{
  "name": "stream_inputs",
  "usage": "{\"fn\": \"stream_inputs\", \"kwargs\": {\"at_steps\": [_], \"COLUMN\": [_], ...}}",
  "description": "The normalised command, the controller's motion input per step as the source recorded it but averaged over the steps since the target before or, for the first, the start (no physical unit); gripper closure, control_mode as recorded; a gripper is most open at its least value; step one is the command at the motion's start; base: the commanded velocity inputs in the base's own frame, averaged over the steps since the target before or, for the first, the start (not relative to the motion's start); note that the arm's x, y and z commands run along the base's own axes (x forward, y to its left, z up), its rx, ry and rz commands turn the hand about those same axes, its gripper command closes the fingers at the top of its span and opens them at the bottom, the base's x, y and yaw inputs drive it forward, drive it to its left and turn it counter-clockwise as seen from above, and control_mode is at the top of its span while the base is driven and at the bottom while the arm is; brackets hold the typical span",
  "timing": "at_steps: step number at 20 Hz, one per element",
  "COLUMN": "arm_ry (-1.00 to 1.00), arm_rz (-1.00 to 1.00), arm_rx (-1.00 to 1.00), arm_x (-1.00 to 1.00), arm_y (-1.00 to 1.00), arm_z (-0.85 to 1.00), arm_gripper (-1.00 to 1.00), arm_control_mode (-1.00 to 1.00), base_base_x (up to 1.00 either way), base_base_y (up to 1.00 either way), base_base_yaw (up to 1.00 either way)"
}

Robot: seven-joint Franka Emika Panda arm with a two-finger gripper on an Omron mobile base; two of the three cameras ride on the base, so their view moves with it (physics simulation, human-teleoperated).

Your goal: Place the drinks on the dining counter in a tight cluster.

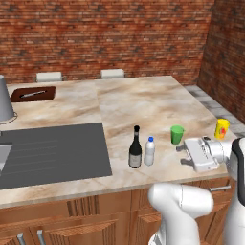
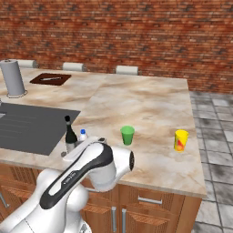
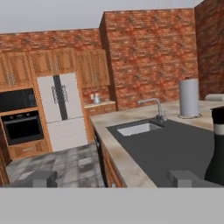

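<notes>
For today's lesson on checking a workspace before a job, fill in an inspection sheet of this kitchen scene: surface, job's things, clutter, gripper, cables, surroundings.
Surface: beige marble-topped island counter with an inset dark grey drainboard and sink.
Job's things: slim dark wine bottle and small clear blue-capped water bottle stand upright close together near the front edge; a third drink is not seen.
Clutter: small green cup, yellow cup, grey paper-towel roll, dark brown tray.
Gripper: gripper open, empty, beside the wine bottle.
Cables: nothing seen.
Surroundings: red brick wall, grey tiled floor, white fridge, black oven.
</notes>
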Motion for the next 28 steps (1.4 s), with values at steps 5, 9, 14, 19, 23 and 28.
{"fn": "stream_inputs", "kwargs": {"at_steps": [5, 9, 14, 19, 23, 28], "arm_ry": [0.0, 0.0, 0.0, 0.0, 0.0, 0.0], "arm_rz": [0.0, 0.0, 0.0, 0.0, 0.0, 0.0], "arm_rx": [0.0, 0.0, 0.0, 0.0, 0.0, 0.0], "arm_x": [-0.02, 0.0, 0.0, -0.03, 0.0, 0.0], "arm_y": [0.0, 0.0, 0.0, 0.01, 0.0, 0.0], "arm_z": [0.01, 0.0, 0.0, 0.0, 0.0, 0.0], "arm_gripper": [-1.0, -1.0, -1.0, -1.0, -1.0, -1.0], "arm_control_mode": [-1.0, -1.0, -1.0, 1.0, 1.0, 1.0], "base_base_x": [0.0, 0.0, 0.0, -0.27, -0.64, -0.41], "base_base_y": [0.0, 0.0, 0.0, 0.0, 0.03, 0.13], "base_base_yaw": [0.0, 0.0, 0.0, -0.02, -0.07, -0.51]}}
